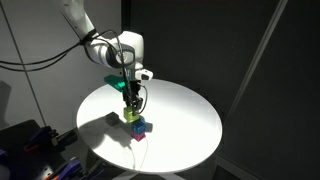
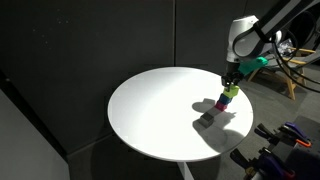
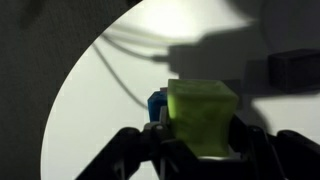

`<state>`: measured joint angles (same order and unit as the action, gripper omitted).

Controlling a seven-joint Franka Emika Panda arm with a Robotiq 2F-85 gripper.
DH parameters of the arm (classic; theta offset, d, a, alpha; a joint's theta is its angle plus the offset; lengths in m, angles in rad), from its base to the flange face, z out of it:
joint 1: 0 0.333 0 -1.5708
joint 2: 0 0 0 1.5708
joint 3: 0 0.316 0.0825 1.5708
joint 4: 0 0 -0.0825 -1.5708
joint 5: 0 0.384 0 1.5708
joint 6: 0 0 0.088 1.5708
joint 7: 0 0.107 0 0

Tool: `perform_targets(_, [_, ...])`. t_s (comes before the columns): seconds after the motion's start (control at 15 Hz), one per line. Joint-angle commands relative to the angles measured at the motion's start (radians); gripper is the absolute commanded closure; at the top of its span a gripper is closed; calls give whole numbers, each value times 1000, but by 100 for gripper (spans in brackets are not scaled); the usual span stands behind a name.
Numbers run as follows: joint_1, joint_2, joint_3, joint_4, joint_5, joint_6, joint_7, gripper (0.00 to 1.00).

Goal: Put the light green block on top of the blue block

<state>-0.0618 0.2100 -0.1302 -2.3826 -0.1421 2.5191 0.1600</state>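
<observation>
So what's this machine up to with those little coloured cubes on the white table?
A robot arm is reaching down over a round white table. Its hand is closed on a light green block and holds it right by a blue block, well above the tabletop. Whether the green one already rests on the blue one, I cannot tell from here. A small dark object lies apart from them on the table.

Round white table (image 2: 150,110), magenta block (image 2: 222,104), dark curtain (image 2: 80,45) behind
</observation>
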Motion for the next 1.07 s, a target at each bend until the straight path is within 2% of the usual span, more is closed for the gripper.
perform_targets(0.0, [-9,47,1,68,28,-18,-5,72])
perform_targets(0.53, [-12,125,-3,160,62,-40,-7,72])
perform_targets(1.0, [-19,150,-12,181,69,-48,-6,72])
